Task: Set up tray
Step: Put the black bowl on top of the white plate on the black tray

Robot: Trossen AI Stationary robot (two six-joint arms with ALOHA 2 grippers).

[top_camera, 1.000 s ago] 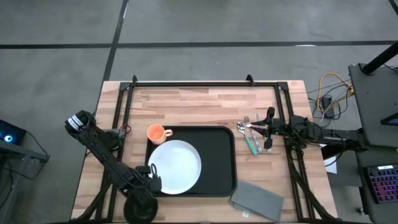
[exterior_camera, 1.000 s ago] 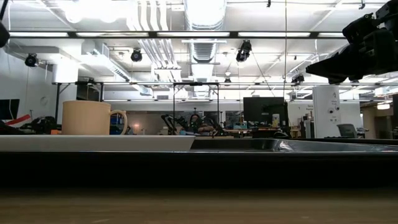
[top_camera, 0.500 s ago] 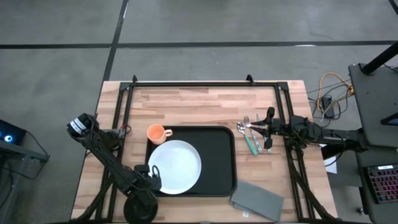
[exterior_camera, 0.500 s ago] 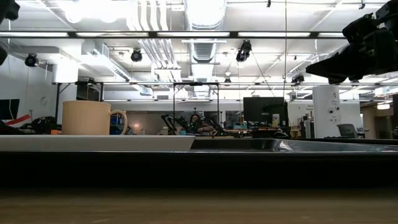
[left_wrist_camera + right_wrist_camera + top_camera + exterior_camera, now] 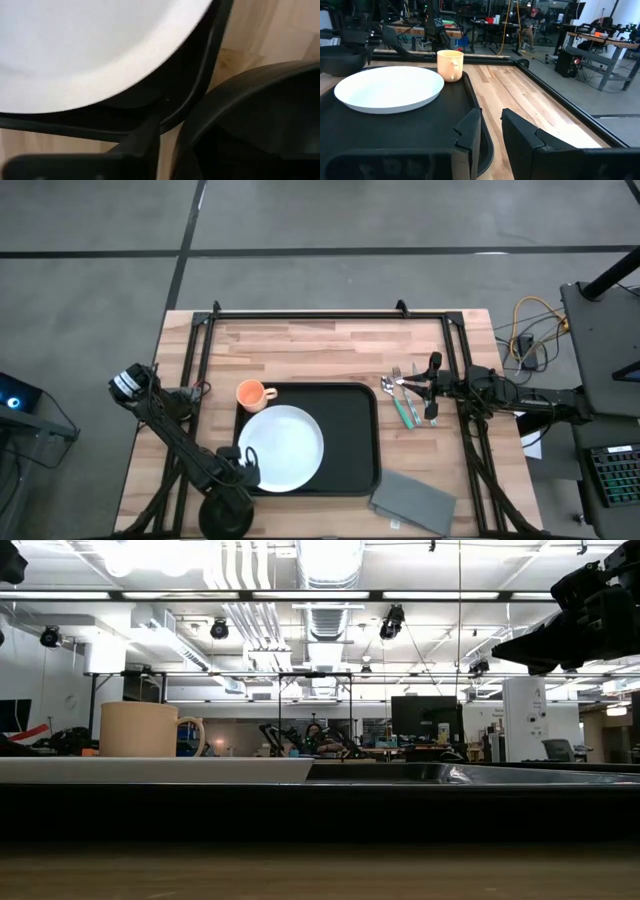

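Your left gripper (image 5: 244, 461) is sitting at the near-left corner of the tray (image 5: 358, 435), beside the white plate (image 5: 281, 448); I cannot tell its jaw state. Your right gripper (image 5: 432, 390), jaws narrow and empty, is hovering just right of the tray.

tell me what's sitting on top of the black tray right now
A white plate lies on the tray, toward its left side. The orange mug stands in its far-left corner. The tray surface under the plate is covered, so anything beneath it cannot be seen.

Bright overhead lighting, blurred left wrist close-up
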